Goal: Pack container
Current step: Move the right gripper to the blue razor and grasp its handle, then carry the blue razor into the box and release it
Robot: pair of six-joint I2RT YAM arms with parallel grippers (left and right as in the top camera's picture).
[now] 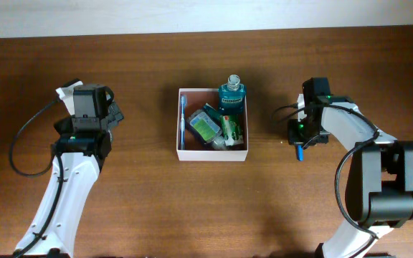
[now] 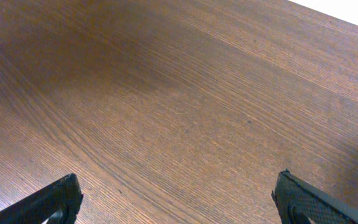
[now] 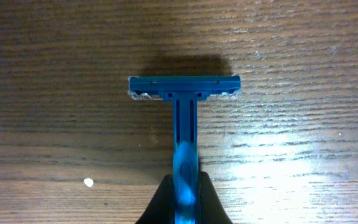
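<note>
Clearly the right pincer has closed on the handle of a blue razor, its head lying on the wood surface toward the right edge. Mid-surface, the container holds a blue toothbrush, a blue mouthwash bottle and green items. Near the left edge, the left pincer hangs wide open, holding nothing.

1. Overhead looks straight down on the table, both arms included
2. Left wrist view faces bare wood close up
3. Right wrist view sits nearest the tabletop, which all three share
</note>
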